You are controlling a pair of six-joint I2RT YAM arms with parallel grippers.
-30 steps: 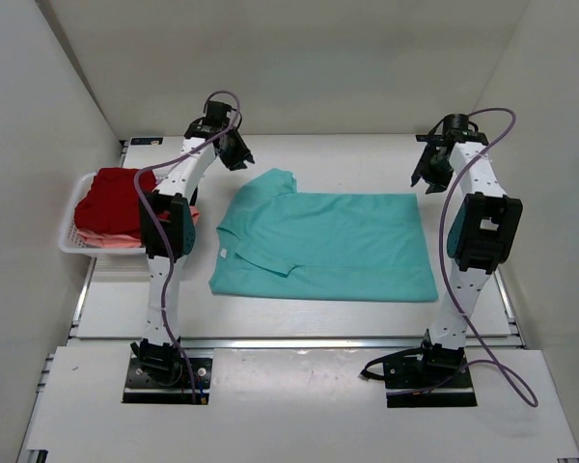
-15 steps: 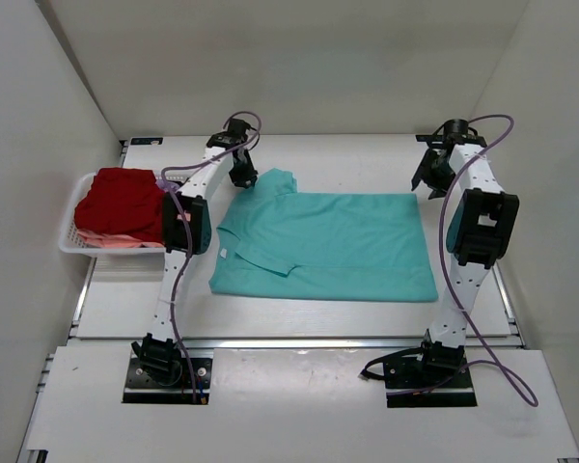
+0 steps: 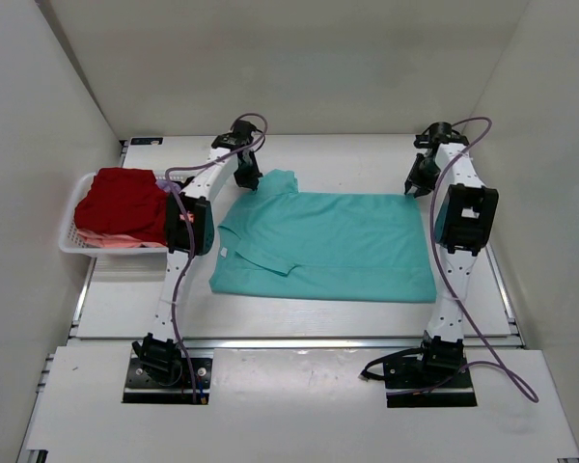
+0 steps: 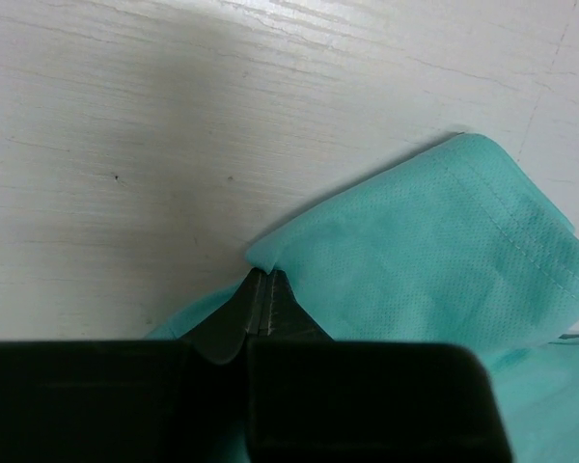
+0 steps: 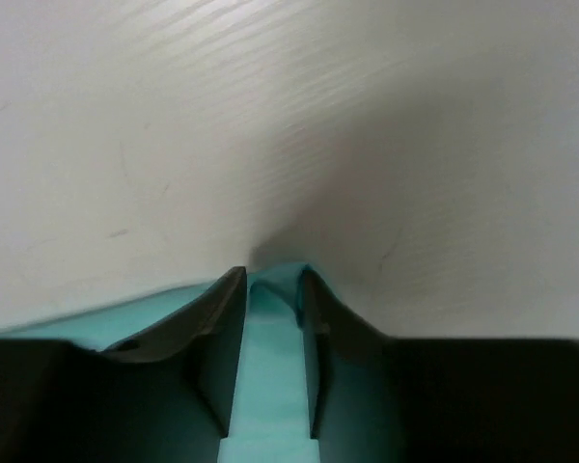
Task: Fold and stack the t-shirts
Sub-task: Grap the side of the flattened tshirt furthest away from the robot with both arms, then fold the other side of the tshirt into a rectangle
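Note:
A teal collared t-shirt [image 3: 328, 241] lies spread flat on the table, collar to the left. My left gripper [image 3: 248, 179] is at its far left sleeve; in the left wrist view the gripper [image 4: 261, 282] is shut, with the sleeve's edge [image 4: 415, 260] pinched at the tips. My right gripper [image 3: 412, 188] is at the shirt's far right corner; in the right wrist view the gripper [image 5: 272, 280] has its jaws a little apart, astride the teal corner [image 5: 270, 328]. A dark red t-shirt [image 3: 124, 201] lies on a salmon pink one [image 3: 111, 242] in the basket.
A white mesh basket [image 3: 73, 237] stands at the table's left edge and holds the red and pink shirts. White walls close in the back and both sides. Both arms stretch over the shirt's left and right ends.
My left gripper moved down onto the teal sleeve and closed there. My right gripper came down and left to the shirt's far right corner.

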